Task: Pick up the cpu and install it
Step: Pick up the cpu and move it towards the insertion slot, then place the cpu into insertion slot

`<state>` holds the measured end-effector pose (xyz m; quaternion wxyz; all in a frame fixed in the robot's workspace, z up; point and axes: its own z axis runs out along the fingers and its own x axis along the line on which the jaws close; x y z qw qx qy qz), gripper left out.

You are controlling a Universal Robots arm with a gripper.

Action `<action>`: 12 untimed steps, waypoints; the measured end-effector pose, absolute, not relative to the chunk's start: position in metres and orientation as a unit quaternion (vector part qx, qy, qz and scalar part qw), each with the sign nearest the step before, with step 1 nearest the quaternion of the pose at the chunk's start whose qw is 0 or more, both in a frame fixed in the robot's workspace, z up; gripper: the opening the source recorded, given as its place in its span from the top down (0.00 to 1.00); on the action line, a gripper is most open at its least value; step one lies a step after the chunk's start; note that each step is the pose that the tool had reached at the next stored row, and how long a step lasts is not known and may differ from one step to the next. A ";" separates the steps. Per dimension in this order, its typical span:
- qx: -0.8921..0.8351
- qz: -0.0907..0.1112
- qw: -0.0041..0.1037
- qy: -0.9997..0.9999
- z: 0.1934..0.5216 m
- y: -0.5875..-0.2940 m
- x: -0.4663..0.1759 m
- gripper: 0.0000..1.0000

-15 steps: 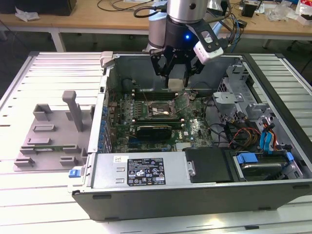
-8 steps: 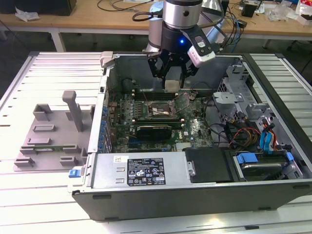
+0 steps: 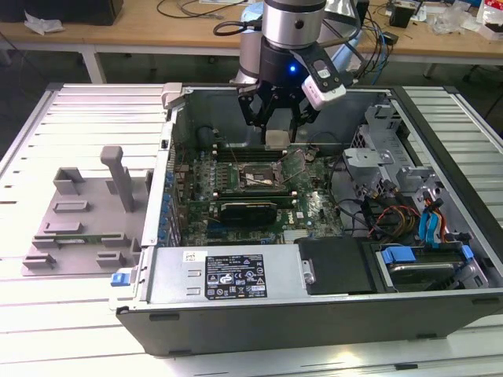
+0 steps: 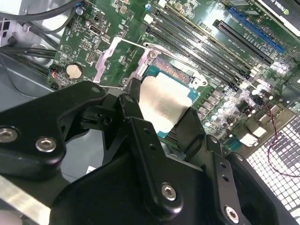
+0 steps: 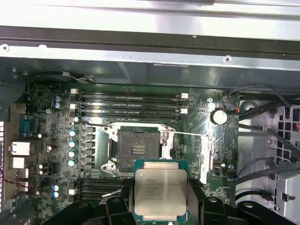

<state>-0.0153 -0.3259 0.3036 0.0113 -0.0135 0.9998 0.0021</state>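
Observation:
My gripper [image 3: 277, 129] hangs inside the open computer case, shut on the cpu [image 3: 275, 140], a small square chip with a pale silver top. In both wrist views the cpu [image 5: 160, 190] [image 4: 161, 101] sits between the black fingers [image 5: 125, 199], held by two opposite edges. The gripper [image 5: 160, 202] [image 4: 161, 117] holds it above the green motherboard, just beside the empty cpu socket [image 5: 138, 147] [image 3: 255, 174]. The socket's metal load plate [image 3: 292, 165] stands flipped open. The chip is clear of the socket and not seated in it.
A grey plastic tray with upright posts [image 3: 82, 212] lies on the table at the exterior view's left. Memory slots [image 5: 131, 105] run along both sides of the socket, and a long black card [image 3: 247, 210] beyond one set. Drive bays and cables [image 3: 409, 220] fill the case's right side.

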 end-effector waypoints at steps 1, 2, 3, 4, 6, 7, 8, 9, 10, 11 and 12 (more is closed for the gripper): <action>-0.014 0.002 0.011 1.000 0.304 -0.326 -0.015 0.45; -0.014 0.002 0.011 1.000 0.304 -0.326 -0.015 0.45; -0.014 0.002 0.011 1.000 0.303 -0.326 -0.015 0.45; -0.013 0.002 0.011 1.000 0.303 -0.326 -0.015 0.45; 0.003 0.001 0.011 1.000 0.303 -0.326 -0.015 0.45; 0.019 0.000 0.011 1.000 0.303 -0.326 -0.015 0.45; 0.026 0.000 0.011 1.000 0.303 -0.326 -0.015 0.45; 0.034 -0.001 0.011 0.999 0.303 -0.326 -0.015 0.45; 0.048 -0.001 0.011 0.999 0.303 -0.326 -0.015 0.45; 0.060 -0.001 0.011 0.998 0.303 -0.326 -0.015 0.45; 0.070 -0.001 0.011 0.997 0.303 -0.326 -0.015 0.45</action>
